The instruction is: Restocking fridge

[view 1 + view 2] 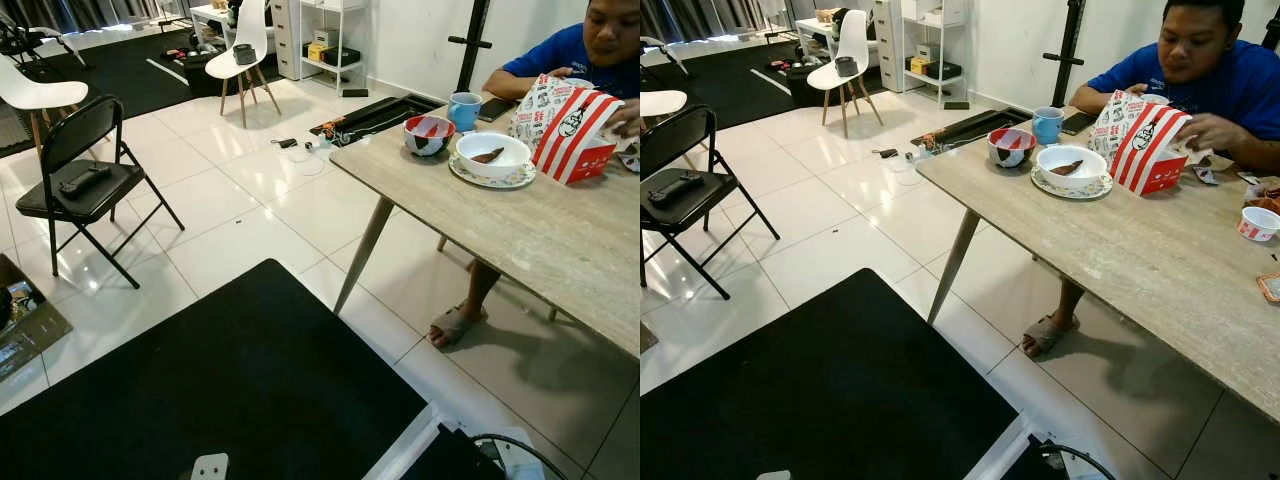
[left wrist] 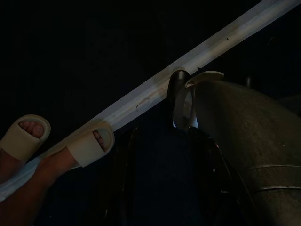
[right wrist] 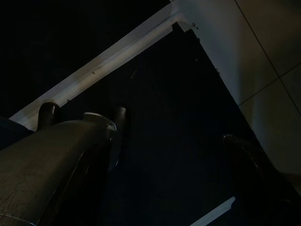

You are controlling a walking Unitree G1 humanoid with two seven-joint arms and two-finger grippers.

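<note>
Below, both arms idle over black mat

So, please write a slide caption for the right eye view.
Person eating at a table with bowls, blue mug and red-striped box; no fridge ahead.

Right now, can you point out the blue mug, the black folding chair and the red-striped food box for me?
blue mug (image 1: 463, 110), left eye view, on its side wall.
black folding chair (image 1: 80, 195), left eye view, on its seat.
red-striped food box (image 1: 1149, 150), right eye view, on its striped front.
</note>
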